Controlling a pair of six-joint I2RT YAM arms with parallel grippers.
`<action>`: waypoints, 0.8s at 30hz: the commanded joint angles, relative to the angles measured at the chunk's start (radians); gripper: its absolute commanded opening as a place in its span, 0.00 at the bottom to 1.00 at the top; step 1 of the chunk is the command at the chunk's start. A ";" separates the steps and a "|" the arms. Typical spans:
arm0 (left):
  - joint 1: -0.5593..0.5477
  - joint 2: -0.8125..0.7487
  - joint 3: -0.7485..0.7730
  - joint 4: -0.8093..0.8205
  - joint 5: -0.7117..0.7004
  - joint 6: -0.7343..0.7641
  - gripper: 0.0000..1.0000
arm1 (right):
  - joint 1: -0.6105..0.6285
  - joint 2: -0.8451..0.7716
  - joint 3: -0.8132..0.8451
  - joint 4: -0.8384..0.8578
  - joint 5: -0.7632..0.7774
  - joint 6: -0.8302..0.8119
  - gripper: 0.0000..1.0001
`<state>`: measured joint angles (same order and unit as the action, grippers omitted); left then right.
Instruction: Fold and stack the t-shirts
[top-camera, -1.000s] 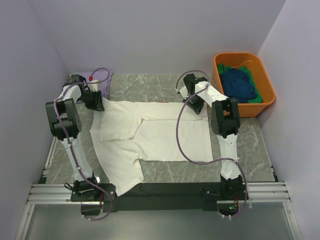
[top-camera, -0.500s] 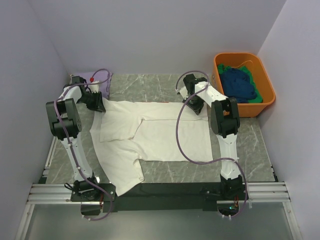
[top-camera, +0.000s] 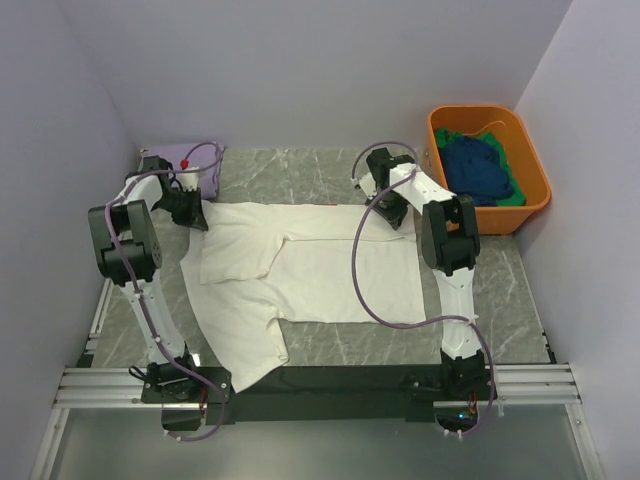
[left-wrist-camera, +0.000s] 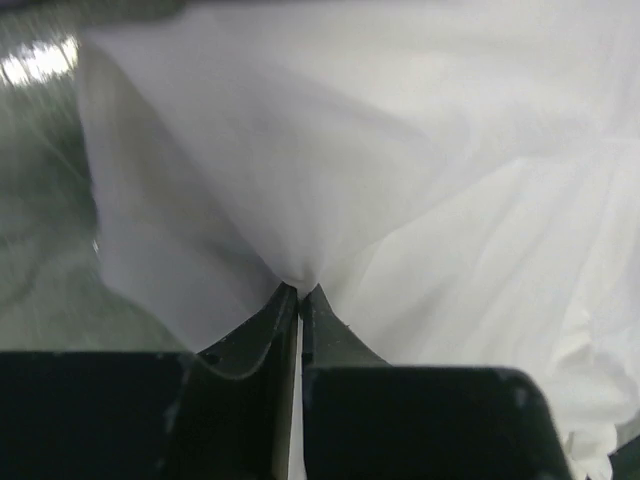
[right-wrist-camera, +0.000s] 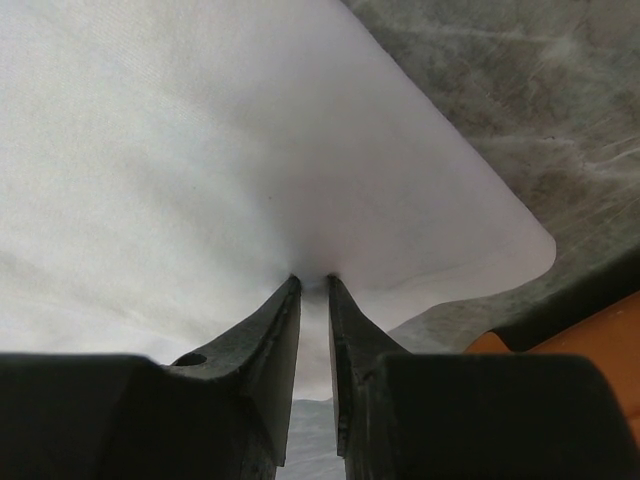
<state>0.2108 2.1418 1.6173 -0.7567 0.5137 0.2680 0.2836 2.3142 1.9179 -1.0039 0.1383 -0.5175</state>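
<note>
My left tool (top-camera: 196, 211) is clamped on the far left corner of the white t-shirt (top-camera: 310, 275). In the left wrist view, the left tool (left-wrist-camera: 298, 296) has its two fingers pressed almost together, with a pinch of white cloth rising from between the tips. My right tool (top-camera: 394, 212) is closing on the far right corner of the same shirt. In its wrist view, the right tool (right-wrist-camera: 312, 284) has its fingers nearly closed on a fold of white fabric, whose rounded corner lies beyond on the grey marbled tabletop (right-wrist-camera: 520, 110). The white t-shirt lies spread across the middle of the tabletop (top-camera: 505, 290) between my two arms. Its near left part reaches toward the rail at my bases. A lavender t-shirt (top-camera: 207, 166) sits at the far left corner, just behind my left tool. At the far right stands the orange tub (top-camera: 537, 172), holding a dark blue t-shirt (top-camera: 480, 170) with a green t-shirt (top-camera: 512, 199) showing beneath it.
</note>
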 joint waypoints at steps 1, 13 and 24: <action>0.002 -0.134 -0.045 -0.050 -0.037 0.030 0.10 | -0.003 -0.012 -0.002 0.016 0.017 -0.001 0.24; 0.001 -0.135 -0.036 -0.072 0.006 0.030 0.01 | -0.004 -0.016 -0.014 0.025 0.009 0.002 0.23; 0.018 -0.137 -0.214 -0.064 -0.092 0.039 0.01 | -0.004 -0.022 -0.026 0.027 0.029 -0.018 0.21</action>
<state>0.2150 2.0087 1.4220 -0.8227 0.4648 0.3012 0.2836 2.3142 1.9099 -0.9947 0.1390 -0.5198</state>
